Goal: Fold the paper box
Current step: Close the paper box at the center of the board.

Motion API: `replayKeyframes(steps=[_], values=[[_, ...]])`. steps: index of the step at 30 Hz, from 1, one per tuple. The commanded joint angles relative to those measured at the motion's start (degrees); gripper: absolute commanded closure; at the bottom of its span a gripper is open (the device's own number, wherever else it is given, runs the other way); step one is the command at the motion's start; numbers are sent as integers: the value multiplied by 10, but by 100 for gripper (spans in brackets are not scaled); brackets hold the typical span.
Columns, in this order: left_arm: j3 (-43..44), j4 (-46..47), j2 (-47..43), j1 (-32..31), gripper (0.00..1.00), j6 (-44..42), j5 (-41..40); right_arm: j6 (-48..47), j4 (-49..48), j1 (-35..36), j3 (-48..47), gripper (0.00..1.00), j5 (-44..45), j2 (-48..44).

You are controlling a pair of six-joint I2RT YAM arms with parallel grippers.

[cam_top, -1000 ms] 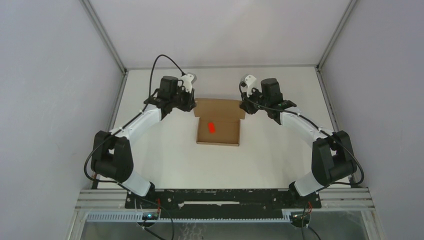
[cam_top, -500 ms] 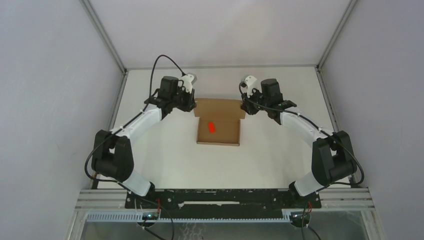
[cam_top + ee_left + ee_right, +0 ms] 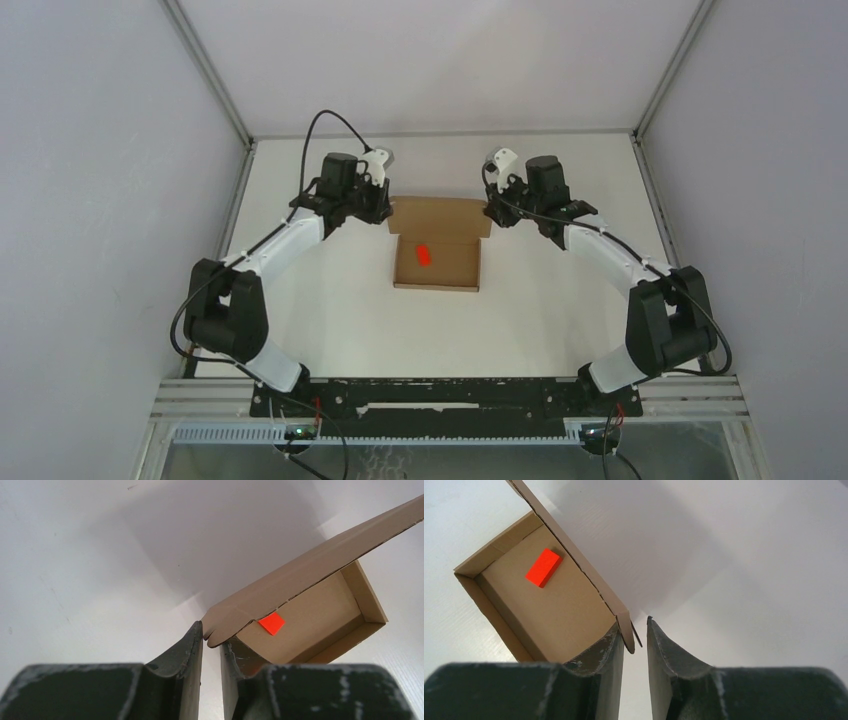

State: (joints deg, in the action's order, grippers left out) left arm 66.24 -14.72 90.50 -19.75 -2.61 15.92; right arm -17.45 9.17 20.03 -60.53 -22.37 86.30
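The paper box (image 3: pixel 436 266) is a brown cardboard tray lying in the middle of the table, with its lid (image 3: pixel 438 214) raised at the far side. A small red block (image 3: pixel 422 254) lies inside it. My left gripper (image 3: pixel 384 212) is at the lid's left corner. In the left wrist view its jaws (image 3: pixel 212 637) stand narrow, pinching the lid's rounded corner tab (image 3: pixel 222 625). My right gripper (image 3: pixel 490 212) is at the lid's right corner. In the right wrist view its jaws (image 3: pixel 633 625) are parted, and the corner tab (image 3: pixel 625 627) rests against one finger only.
White table with grey walls on both sides and metal frame rails (image 3: pixel 240 180) along its edges. Both arm bases sit at the near edge (image 3: pixel 440 395). The red block shows in both wrist views (image 3: pixel 271 623) (image 3: pixel 543 567).
The right jaws have opened a little off the lid's corner, and the right arm has shifted slightly to the right. The left arm and the box look unchanged.
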Motion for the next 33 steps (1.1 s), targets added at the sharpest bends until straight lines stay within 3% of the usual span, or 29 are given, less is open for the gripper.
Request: replayKeyframes(steps=[1, 21, 25, 33], values=[[45, -3, 0, -1, 77, -10, 17, 1, -21, -5, -9, 70, 0, -26], [57, -5, -1, -5, 77, -10, 22, 0, -22, -3, -8, 78, -12, -14], [58, -8, 2, -7, 67, -10, 15, -1, -21, -3, -9, 78, -11, -14], [59, -7, 3, -6, 69, -10, 8, 0, -23, -3, -9, 78, -9, -13]])
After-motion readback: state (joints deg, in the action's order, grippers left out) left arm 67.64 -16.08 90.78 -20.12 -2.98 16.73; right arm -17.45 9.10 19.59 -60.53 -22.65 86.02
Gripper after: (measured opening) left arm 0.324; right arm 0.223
